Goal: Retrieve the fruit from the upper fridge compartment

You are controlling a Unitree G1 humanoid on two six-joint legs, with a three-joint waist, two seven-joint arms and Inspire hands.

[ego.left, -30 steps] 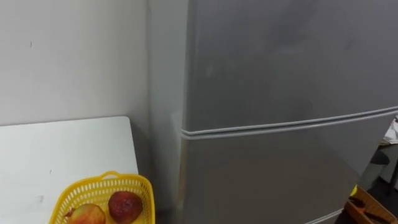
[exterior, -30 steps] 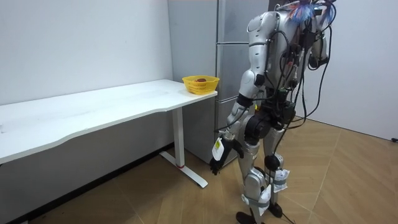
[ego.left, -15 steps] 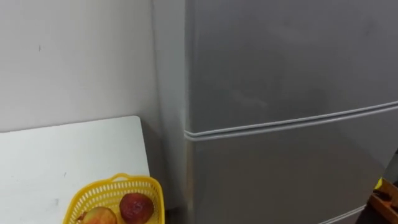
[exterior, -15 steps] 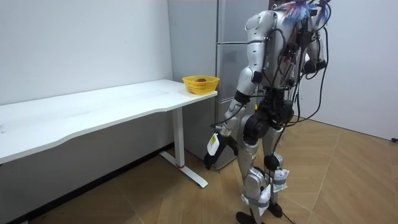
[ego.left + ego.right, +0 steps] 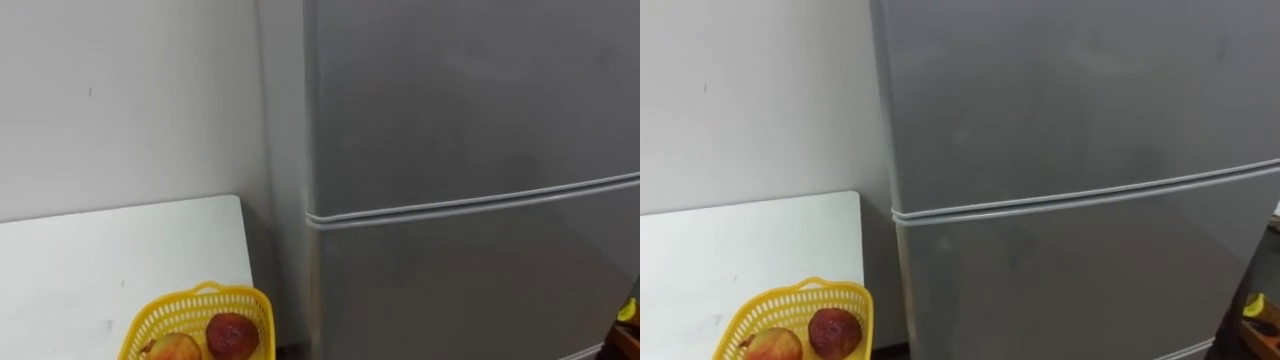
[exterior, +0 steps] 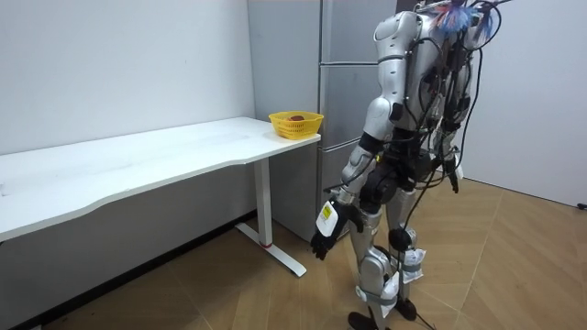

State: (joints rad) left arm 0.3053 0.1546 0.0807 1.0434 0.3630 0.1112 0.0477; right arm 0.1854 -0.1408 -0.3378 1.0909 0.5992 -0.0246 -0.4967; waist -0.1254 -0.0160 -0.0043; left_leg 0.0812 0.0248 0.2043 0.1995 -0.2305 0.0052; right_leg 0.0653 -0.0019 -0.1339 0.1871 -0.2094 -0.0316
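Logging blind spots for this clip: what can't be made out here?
- Fridge contents: both doors are shut in the eye views, hiding whatever is inside.
- Yellow basket and its fruit: cut off by the eye views' lower edge.
- Left hand, hanging low in the room view: too small and dark for detail.

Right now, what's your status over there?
Left hand low, fingers slack. Upper fridge door shut, straight ahead. Yellow basket on table, off left, not blocking.

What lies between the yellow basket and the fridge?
Nothing stands there: the basket sits at the table edge, then a bare gap to the fridge, per both eye views.
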